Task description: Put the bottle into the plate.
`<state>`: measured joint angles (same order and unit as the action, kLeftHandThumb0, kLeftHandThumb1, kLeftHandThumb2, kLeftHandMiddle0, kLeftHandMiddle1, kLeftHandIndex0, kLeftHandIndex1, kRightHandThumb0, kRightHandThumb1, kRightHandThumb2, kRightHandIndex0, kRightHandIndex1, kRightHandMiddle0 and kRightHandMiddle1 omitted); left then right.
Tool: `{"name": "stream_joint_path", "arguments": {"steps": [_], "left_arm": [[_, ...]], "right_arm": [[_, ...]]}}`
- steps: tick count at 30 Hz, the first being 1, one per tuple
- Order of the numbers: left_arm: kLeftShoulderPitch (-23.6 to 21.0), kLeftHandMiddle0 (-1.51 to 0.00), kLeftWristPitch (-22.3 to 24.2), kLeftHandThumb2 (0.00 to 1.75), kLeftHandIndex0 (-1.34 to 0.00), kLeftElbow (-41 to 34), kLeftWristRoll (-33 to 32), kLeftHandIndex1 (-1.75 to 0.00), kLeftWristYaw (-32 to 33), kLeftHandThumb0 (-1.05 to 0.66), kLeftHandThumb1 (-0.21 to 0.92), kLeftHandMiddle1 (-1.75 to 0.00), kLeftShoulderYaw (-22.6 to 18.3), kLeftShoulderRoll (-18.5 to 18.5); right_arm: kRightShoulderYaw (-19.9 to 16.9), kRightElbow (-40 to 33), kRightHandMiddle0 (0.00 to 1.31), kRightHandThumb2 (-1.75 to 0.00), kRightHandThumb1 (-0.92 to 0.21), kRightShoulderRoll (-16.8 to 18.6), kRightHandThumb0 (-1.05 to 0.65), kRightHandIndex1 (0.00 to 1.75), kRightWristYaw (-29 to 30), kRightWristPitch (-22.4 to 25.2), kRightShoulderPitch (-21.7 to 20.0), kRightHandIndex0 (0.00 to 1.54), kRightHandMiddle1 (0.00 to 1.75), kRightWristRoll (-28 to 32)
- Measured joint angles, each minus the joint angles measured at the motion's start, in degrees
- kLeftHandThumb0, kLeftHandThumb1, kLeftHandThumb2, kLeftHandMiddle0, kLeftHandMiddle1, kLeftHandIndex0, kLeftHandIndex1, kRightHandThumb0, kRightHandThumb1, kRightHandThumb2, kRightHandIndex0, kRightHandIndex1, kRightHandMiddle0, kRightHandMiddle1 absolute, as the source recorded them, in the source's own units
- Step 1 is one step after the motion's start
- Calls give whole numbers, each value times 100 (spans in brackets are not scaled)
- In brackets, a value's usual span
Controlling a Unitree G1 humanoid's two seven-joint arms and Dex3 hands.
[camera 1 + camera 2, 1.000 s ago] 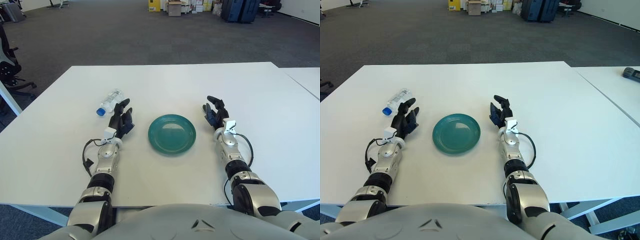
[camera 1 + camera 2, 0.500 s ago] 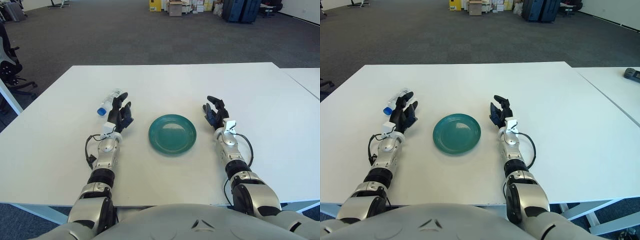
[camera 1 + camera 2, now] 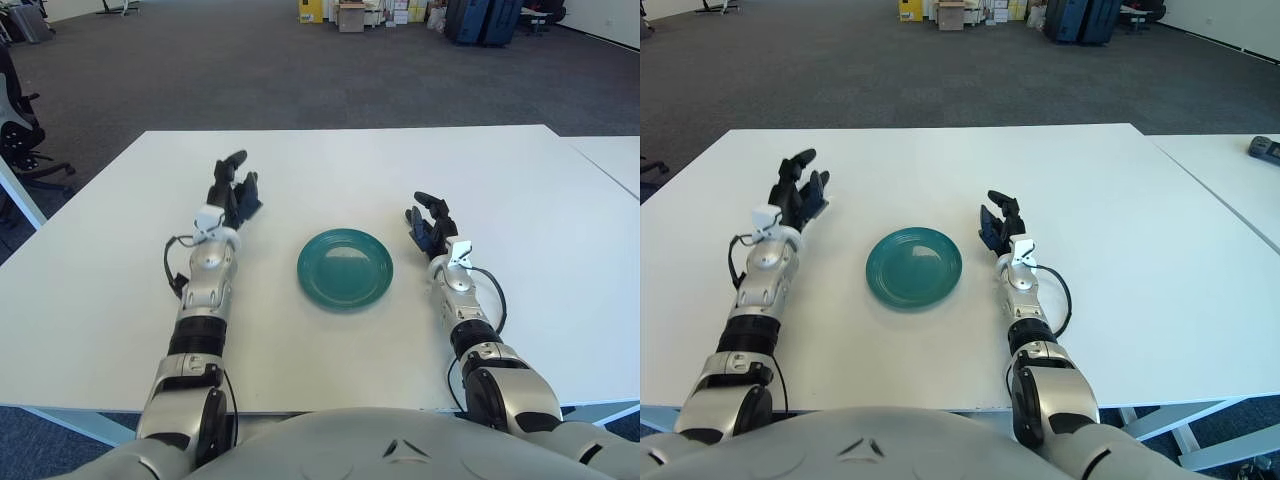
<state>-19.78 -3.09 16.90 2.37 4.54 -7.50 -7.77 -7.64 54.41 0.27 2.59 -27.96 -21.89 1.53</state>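
Left hand (image 3: 232,190) fingers spread, left of plate (image 3: 344,268), right hand (image 3: 430,226) opposite

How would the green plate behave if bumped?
The plate lies flat with a low rim, so it probably won't tip. On the smooth white table it may slide if nudged. It looks rigid. The left hand shows to its left, the right hand to its right.

both views from head height, looking forward and down over bench (image 3: 330,160), near enough that robot's forearms fill foreground. right eye view sits slightly rightward. shared: whole benchtop, carpeted floor beyond fingers (image 3: 228,170), boxes and luggage at far wall.
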Motion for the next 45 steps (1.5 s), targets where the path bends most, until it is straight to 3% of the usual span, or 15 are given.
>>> {"name": "stream_joint_path", "arguments": {"steps": [6,10,15,20,26,35,45], "left_arm": [[-482,-50,-318,42,-7,93,1016,-87,412,-77,92,-1,365,-521],[-541,-40,-527,59,-2,258,1770,-82,687,-95,92,0,760,-815],[-679,-29,-602,69,0,813,2716,-71,1118,-102,92,0,1252,-1123],[-961,-18,-553,72,0,1425,3492,-60,1526,-104,92,0,1695,-1392],[-1435,-3,-159,77,0,1977,4215,-31,1695,-105,92,0,2185,-1597],[-2462,0,181,81,0,3573,4688,-5,1628,-105,92,0,2919,-1684],[-2823,0,223,82,0,4802,4714,0,1252,-105,92,0,3419,-1578]], "right_arm": [[-2,67,11,-56,-92,5,-60,1,-5,-64,-30,54,88,2],[-8,103,11,-56,-92,19,-60,1,-5,-85,-51,54,88,3],[-10,132,11,-57,-92,21,-61,0,0,-98,-62,53,88,2],[-13,145,11,-57,-92,18,-62,1,2,-99,-77,54,88,2],[-18,154,11,-56,-92,21,-61,1,1,-94,-84,54,88,2],[-19,161,11,-57,-92,29,-61,1,-7,-94,-102,54,88,1],[-51,160,11,-56,-92,31,-60,1,-43,-95,-103,54,88,6]]}}
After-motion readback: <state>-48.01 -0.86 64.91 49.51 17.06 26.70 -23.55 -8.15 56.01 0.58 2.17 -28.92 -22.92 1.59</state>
